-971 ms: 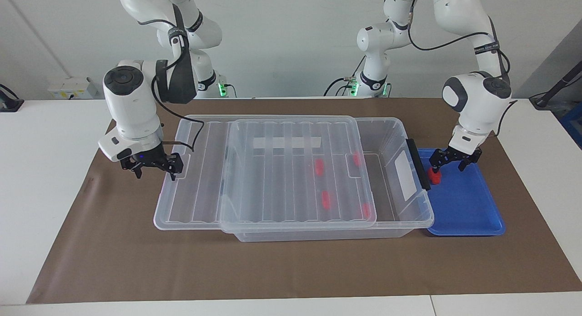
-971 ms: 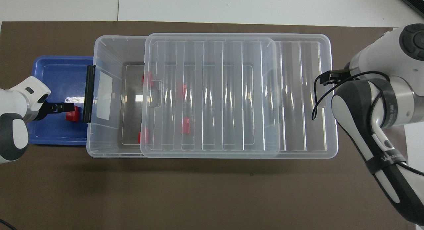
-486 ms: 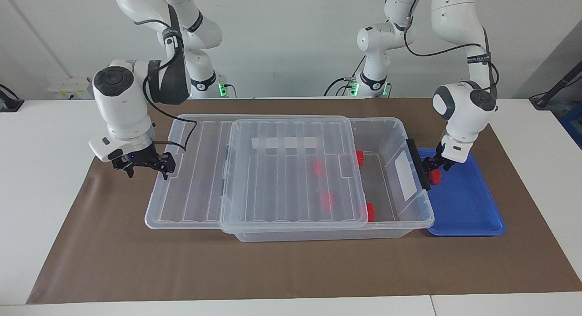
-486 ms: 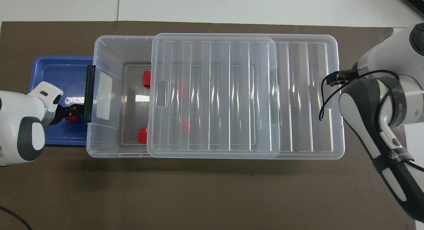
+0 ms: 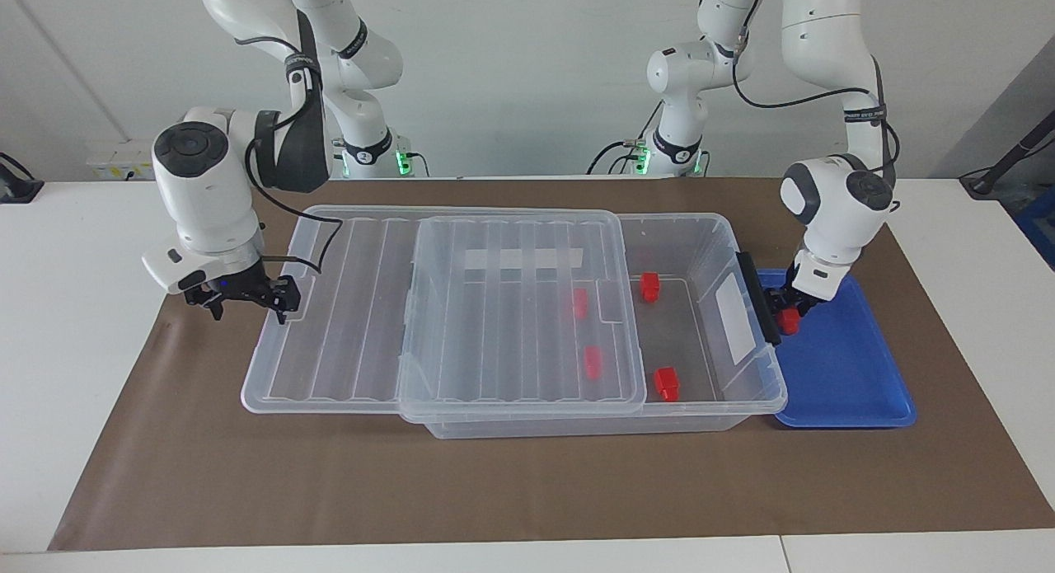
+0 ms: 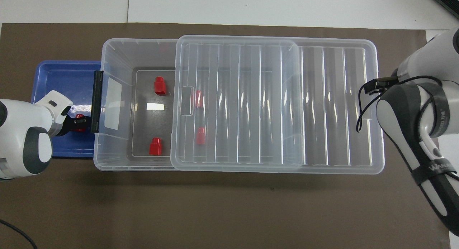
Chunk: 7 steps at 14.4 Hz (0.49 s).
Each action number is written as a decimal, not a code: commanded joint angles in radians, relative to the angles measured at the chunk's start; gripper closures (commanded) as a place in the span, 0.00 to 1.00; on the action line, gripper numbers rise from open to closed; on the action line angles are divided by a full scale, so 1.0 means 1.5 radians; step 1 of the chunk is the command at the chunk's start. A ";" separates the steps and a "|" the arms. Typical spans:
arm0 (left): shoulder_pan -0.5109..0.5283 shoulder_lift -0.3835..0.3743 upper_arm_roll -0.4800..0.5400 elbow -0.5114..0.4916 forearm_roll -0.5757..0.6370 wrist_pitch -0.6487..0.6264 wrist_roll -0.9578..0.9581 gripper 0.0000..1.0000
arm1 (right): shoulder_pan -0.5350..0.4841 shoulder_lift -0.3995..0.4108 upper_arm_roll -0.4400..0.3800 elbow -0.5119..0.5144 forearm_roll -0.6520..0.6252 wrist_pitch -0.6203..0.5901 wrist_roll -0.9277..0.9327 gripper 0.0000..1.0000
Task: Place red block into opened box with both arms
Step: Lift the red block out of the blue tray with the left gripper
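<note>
My left gripper (image 5: 789,313) is down in the blue tray (image 5: 849,375), closing on a red block (image 5: 790,319) that stands right beside the black handle (image 5: 758,297) of the box (image 5: 742,400). The overhead view shows this red block (image 6: 79,120) between the left gripper's (image 6: 80,120) fingers. The clear ribbed lid (image 5: 346,326) lies slid toward the right arm's end, so the tray end of the box is uncovered. My right gripper (image 5: 250,302) is open, with one finger on the lid's end tab. Several red blocks lie in the box, two uncovered (image 5: 650,286) (image 5: 666,383).
A brown mat (image 5: 527,490) covers the table under the box and tray. The tray (image 6: 61,73) holds nothing besides the red block. Two blocks (image 6: 198,98) (image 6: 200,135) show through the lid (image 6: 322,98). In the overhead view the right arm hides only part of its own gripper.
The right gripper drew the lid farther toward its own end, uncovering two blocks. The left gripper came down from open onto the tray's red block and began to close on it.
</note>
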 commanded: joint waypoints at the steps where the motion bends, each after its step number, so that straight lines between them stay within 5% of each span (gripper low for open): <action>1: -0.004 -0.005 0.006 -0.012 0.002 0.013 0.060 0.96 | -0.008 -0.005 0.004 0.000 -0.023 -0.016 -0.013 0.00; 4: 0.001 -0.005 0.006 0.004 0.002 -0.013 0.061 1.00 | -0.008 -0.007 0.004 0.000 -0.023 -0.020 -0.017 0.00; 7: -0.002 -0.015 0.005 0.102 0.001 -0.155 0.049 1.00 | -0.007 -0.009 0.004 0.000 -0.023 -0.020 -0.017 0.00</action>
